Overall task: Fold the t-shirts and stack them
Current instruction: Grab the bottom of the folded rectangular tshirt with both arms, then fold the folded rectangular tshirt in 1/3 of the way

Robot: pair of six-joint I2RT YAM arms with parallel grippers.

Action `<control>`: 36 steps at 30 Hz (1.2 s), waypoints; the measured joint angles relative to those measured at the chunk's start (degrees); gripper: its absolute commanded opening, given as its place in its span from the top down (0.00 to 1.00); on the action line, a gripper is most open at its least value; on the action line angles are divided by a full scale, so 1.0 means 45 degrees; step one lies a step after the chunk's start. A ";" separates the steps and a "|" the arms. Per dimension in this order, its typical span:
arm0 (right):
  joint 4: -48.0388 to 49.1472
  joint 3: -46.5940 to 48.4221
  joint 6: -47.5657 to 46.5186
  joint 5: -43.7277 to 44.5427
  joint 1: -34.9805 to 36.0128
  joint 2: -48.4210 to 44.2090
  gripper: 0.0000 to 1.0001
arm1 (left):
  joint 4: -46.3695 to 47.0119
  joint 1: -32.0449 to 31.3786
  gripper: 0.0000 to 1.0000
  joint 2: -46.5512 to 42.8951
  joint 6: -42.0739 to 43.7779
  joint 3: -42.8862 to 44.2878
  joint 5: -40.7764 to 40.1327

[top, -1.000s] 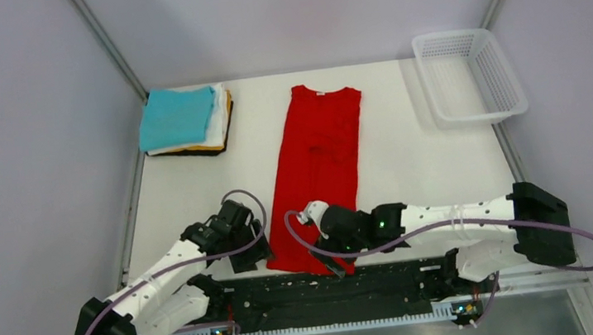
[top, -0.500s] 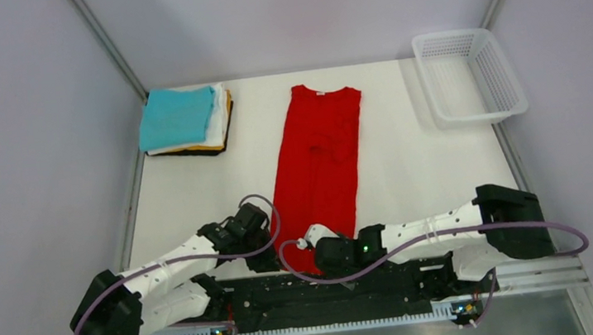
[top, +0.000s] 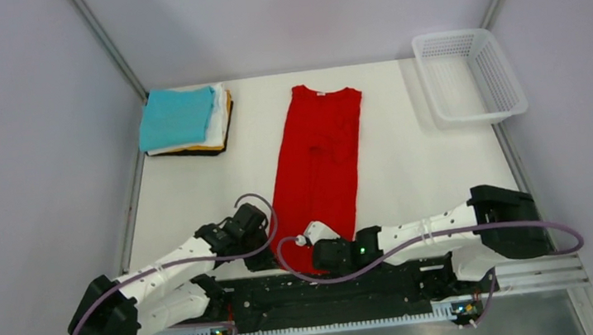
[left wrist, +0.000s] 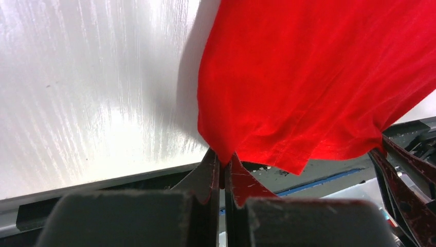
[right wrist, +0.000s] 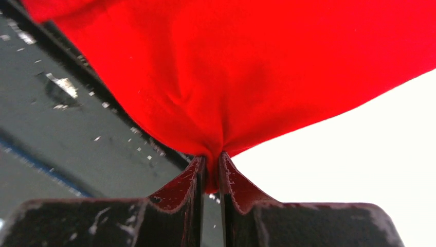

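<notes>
A flat white rectangular table (top: 410, 172) carries three things. A bright red cloth t-shirt (top: 318, 165), folded into a long narrow strip, lies down the middle. Its collar points toward the far edge and its hem is at the near edge, where the wrist views show the cloth bunched up off the surface. At the far left corner sits a stack of folded shirts (top: 184, 121): teal on top, then white and yellow-orange, with a dark one at the bottom. A white plastic mesh basket (top: 481, 116) stands at the far right corner, well apart from the red shirt.
</notes>
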 measured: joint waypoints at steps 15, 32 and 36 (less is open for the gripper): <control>-0.0204 0.0223 -0.0311 -0.1239 -0.2890 -0.2535 0.88 | -0.0573 0.0078 1.00 0.0787 0.0743 0.3852 -0.1608; 0.2050 0.1088 -0.1044 -0.1054 -0.7995 -0.2501 0.87 | -0.0102 0.2302 1.00 0.6790 0.3507 0.9340 -0.2356; 0.2351 0.1394 -0.1375 -0.1360 -0.8714 -0.2035 0.87 | -0.0219 0.2681 1.00 0.7985 0.4002 1.0642 -0.1909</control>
